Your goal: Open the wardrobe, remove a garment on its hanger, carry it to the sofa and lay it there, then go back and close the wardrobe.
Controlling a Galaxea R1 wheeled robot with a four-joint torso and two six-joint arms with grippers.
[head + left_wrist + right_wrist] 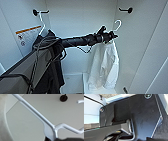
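Wardrobe (pixel 82 22): standing open, showing its white interior.
Garment (pixel 103 66): hanging from the hanger (pixel 117 26), beside the wardrobe's right wall, below a dark wall hook (pixel 128 10).
Left gripper (pixel 108 35): reaching into the wardrobe, pinching the hanger just under its hook.
Black garment (pixel 51 65): hanging by the wardrobe's left wall.
Right gripper: cannot tell its state.

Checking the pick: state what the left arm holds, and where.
The left gripper grips the hanger at its neck, just below the hook; the garment hangs from it.
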